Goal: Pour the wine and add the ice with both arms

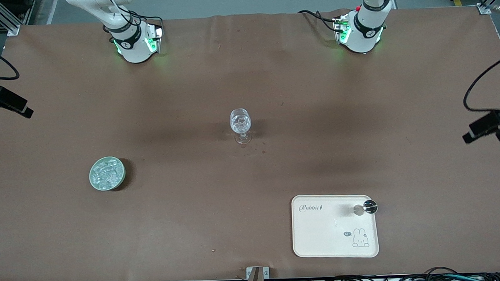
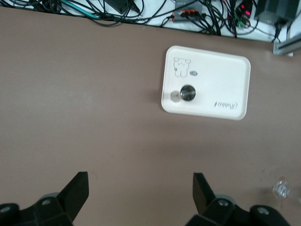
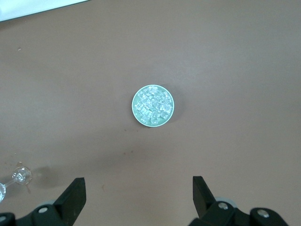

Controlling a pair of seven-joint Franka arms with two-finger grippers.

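Both jaws spread wide, empty, held high: left gripper (image 2: 141, 197) over bare desk (image 1: 253, 223) short of the tray (image 1: 316, 238), right gripper (image 3: 138, 200) short of the green bowl (image 1: 92, 179) heaped with ice (image 1: 107, 173), glass (image 1: 240, 123) upright mid-desk, apparently for either arm's reach.

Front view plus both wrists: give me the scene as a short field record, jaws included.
glass: clear stemmed glass upright, mid-table
ice: chunks heaped in pale green bowl, toward the right arm's end
tray: cream rabbit tray, nearer the front camera, toward the left arm's end
cup: small shiny metal cup standing at tray edge
left gripper: jaws open, empty, high over bare table
right gripper: jaws open, empty, high over table
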